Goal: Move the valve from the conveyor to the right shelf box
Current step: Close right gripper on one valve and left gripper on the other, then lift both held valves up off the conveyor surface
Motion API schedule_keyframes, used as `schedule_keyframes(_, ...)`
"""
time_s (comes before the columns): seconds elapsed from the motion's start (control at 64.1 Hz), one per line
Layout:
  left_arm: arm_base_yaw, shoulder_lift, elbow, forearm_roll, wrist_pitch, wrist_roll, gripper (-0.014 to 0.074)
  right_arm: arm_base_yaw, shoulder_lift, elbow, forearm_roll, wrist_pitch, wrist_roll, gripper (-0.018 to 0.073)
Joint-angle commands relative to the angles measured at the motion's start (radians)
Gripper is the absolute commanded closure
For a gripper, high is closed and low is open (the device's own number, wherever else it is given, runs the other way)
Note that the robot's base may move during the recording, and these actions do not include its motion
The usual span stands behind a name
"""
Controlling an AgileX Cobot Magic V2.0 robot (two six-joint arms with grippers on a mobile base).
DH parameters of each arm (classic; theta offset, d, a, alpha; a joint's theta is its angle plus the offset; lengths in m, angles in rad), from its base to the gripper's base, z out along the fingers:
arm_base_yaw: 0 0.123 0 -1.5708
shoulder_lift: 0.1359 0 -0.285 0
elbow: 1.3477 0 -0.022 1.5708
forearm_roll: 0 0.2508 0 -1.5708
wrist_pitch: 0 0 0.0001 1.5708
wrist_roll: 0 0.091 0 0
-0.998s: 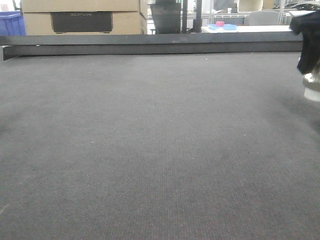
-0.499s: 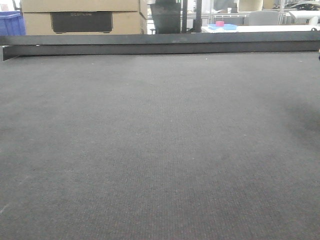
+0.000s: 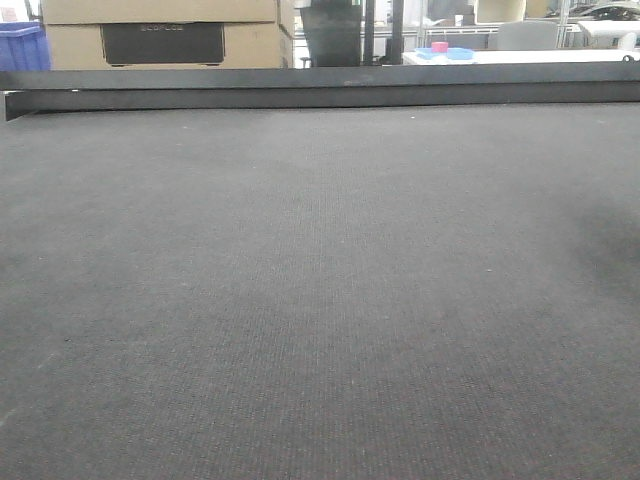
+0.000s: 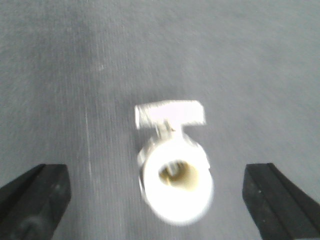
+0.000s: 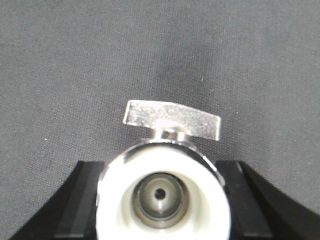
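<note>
Right claw [image 5: 167, 210] is clamped on valve [image 5: 170, 197]. Left claw [image 4: 155, 175] is spread wide around blurred 2nd valve [image 4: 172, 172]. Conveyor rail [image 3: 320, 90] is shown frontally only.

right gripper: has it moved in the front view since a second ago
Yes. The right gripper hung at the right end of the black rail a second ago; now it has left the front view past the right edge.

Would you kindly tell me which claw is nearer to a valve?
Right: the right claw is shut on a valve; the left claw hangs open, wide of a second valve.
</note>
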Motion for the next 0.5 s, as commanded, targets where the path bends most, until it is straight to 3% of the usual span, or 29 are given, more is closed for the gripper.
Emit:
schedule_keyframes(0.0, 0.002, 0.028, -0.011, -0.014, -0.032, 0.009, -0.0002, 0.002, -0.017, -0.007, -0.004, -0.041, -0.006, 0.0718)
schedule_keyframes(0.484, -0.022, 0.101, -0.016, -0.005, -0.073, 0.009, 0.0004, 0.002, -0.017, -0.007, -0.004, -0.041, -0.006, 0.0718)
